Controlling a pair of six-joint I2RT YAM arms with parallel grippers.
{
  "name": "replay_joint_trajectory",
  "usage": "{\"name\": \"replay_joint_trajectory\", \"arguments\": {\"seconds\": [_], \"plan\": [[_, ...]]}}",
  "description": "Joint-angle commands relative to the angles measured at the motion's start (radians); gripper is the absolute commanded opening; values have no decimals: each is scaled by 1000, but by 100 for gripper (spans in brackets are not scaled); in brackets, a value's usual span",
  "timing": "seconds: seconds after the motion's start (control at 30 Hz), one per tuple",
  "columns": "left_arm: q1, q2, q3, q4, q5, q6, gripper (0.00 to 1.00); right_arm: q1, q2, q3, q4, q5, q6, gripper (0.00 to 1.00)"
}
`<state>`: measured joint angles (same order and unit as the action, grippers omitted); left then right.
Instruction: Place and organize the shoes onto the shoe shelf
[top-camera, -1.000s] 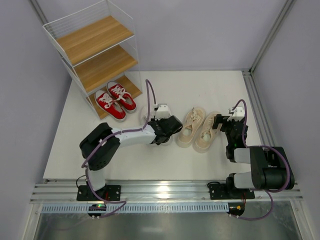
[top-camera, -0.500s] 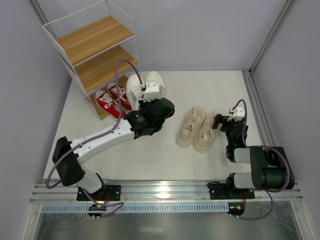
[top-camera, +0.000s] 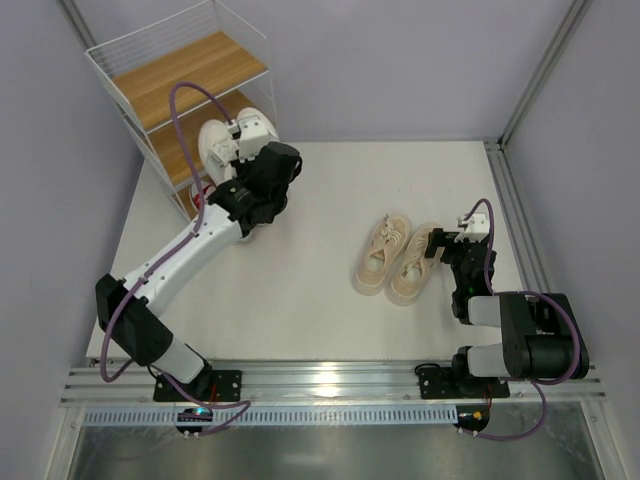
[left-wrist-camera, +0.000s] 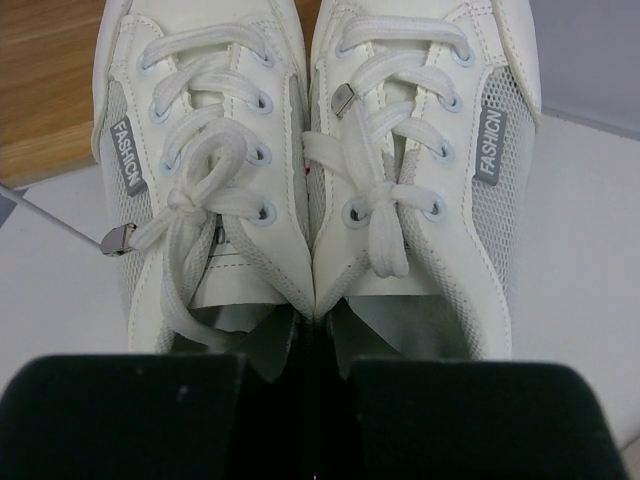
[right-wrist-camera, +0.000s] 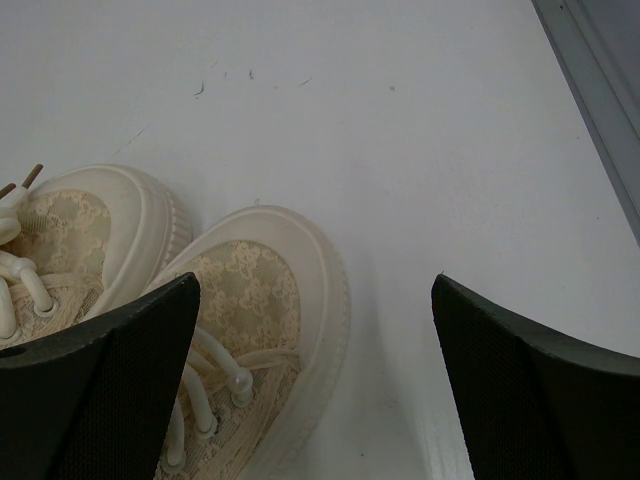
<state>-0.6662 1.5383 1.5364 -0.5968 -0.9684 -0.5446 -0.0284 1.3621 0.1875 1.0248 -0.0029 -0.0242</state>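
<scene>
White tabletop (top-camera: 300, 310) fills the cell, with pale lavender walls on three sides and a metal rail (top-camera: 330, 385) along the near edge, where both arm bases are bolted.

Nearest, on the right, the right arm sits folded close to its base. The right gripper (right-wrist-camera: 315, 290) has its jaws spread wide and grips nothing. In its wrist view the rounded toe of one shoe lies on the table below the gap. Just left of that claw the beige shoes (top-camera: 380, 255) lie side by side on the table, toes pointing far and slightly right.

Farther off, the left arm stretches from its base out to the far left corner. The left gripper (left-wrist-camera: 320, 360) is pinched tight on the white shoes (left-wrist-camera: 210, 150), clamping the two inner collars together so the pair hangs as one, laces up and toes pointing away.

At the far left stands the shoe shelf (top-camera: 185, 75). The white pair is at its front, toes reaching a wooden board that looks like the middle tier; whether the soles rest on it cannot be told. A sliver of red shoe (top-camera: 199, 195) shows on the lowest board, mostly hidden by the arm.
</scene>
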Motion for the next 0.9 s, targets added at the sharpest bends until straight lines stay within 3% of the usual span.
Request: {"name": "replay_joint_trajectory", "arguments": {"seconds": [0.0, 0.2, 0.43, 0.87], "plan": [[86, -3, 79, 103, 5, 41, 0, -2, 2, 21, 81, -9, -6, 97], [204, 49, 134, 129, 46, 23, 0, -2, 2, 20, 81, -9, -6, 97], [269, 120, 259, 108, 66, 26, 0, -2, 2, 21, 81, -9, -6, 97], [312, 232, 435, 150, 82, 121, 0, -2, 2, 20, 81, -9, -5, 97]]}}
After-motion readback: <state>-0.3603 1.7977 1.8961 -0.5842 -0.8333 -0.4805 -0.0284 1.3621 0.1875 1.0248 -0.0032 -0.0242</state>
